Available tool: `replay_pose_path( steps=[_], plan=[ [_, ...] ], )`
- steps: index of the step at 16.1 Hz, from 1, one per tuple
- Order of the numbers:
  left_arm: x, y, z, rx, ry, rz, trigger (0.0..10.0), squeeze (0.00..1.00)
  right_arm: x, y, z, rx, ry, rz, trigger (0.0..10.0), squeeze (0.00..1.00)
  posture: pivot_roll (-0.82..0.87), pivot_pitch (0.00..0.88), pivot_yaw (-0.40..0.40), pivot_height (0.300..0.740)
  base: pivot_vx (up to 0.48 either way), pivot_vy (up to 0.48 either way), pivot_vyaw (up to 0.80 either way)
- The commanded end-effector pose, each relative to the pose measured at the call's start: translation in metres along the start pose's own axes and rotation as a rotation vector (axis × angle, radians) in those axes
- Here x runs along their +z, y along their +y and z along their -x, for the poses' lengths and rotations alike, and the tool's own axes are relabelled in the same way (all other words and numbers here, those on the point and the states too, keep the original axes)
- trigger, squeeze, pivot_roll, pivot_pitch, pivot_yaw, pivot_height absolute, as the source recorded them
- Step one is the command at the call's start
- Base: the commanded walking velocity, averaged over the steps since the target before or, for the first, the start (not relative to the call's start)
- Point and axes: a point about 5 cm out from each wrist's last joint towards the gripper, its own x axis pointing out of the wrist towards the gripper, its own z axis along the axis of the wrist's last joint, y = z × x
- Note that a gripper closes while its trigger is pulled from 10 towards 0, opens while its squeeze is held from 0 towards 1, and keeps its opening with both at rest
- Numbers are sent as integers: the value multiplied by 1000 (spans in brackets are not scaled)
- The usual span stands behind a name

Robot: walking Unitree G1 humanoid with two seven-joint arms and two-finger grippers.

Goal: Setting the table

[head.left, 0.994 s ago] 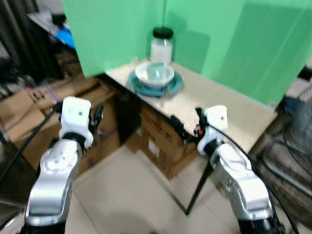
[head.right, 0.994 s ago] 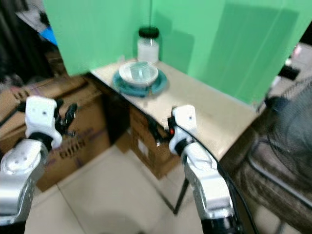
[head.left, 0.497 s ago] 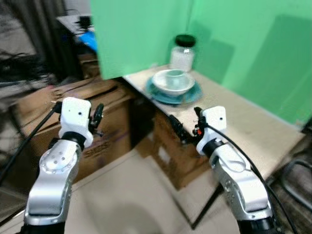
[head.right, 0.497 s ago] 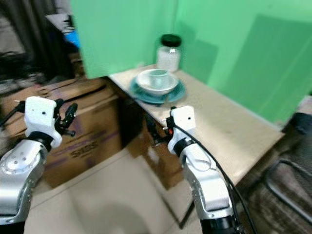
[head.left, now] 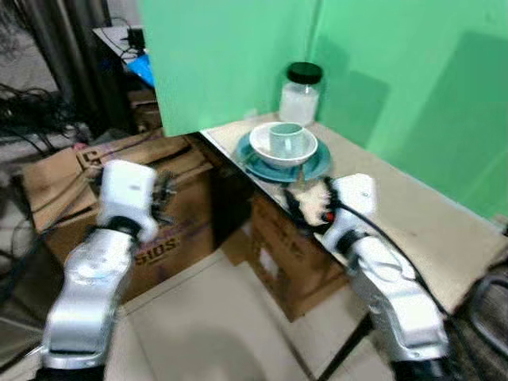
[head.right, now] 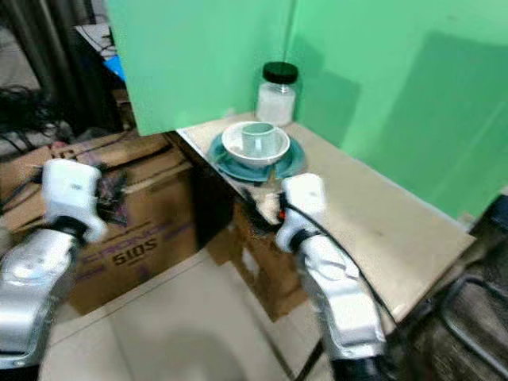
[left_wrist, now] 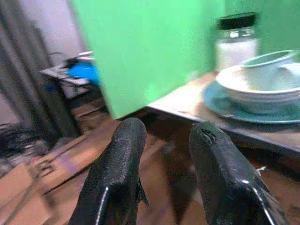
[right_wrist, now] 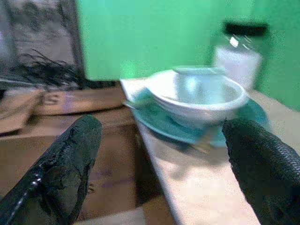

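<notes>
Standing before green backdrop panels (head.left: 238, 55), beige desk (head.left: 413, 214) carries round teal plate (head.left: 313, 167), white ceramic bowl (head.left: 262, 143) on it, pale green cup (head.left: 286, 141) inside bowl. Glass jar with black lid (head.left: 302, 91) just behind plate. Brown cardboard boxes (head.left: 171, 230) beside desk. Right pincer (right_wrist: 164, 159) released, near desk edge, facing bowl. Left pincer (left_wrist: 164, 154) released, empty, over boxes.

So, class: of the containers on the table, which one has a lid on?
The clear glass jar with the black lid, standing by the green wall behind the stack. The white bowl and the pale cup inside it are both open-topped.
</notes>
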Motion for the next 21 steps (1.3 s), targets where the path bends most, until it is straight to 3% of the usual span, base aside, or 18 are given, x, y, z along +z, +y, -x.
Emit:
replay_pose_path(
  steps=[1,4,7,12,15,20,21],
  plan=[
    [4,6,2,-2,-6,-30,10000,0,7,3,0,1,-27,-17,10000,0,193,0,3,740,322,0,0],
    [10,6,4,-56,-20,-63,10000,0,16,-1,-2,-48,-52,-127,10000,0,209,0,12,740,321,0,0],
    [10,3,6,-94,-17,-61,10000,0,15,-2,-2,-48,-53,-86,10000,0,207,0,23,740,321,0,0],
    [11,-4,4,-156,-16,-75,10000,0,16,-5,-5,-73,-43,-106,10000,0,220,0,9,740,321,0,0],
    [10,-3,4,-168,-11,-83,10000,0,24,1,-14,-40,-41,-72,10000,0,216,0,6,740,322,0,0],
    [8,-2,5,-183,4,-91,10000,0,32,16,-26,59,1,-96,10000,0,215,0,11,740,319,0,0],
    [9,-2,5,-193,5,-93,10000,0,34,20,-30,87,19,-80,10000,604,218,0,8,740,311,0,0]
  ],
)
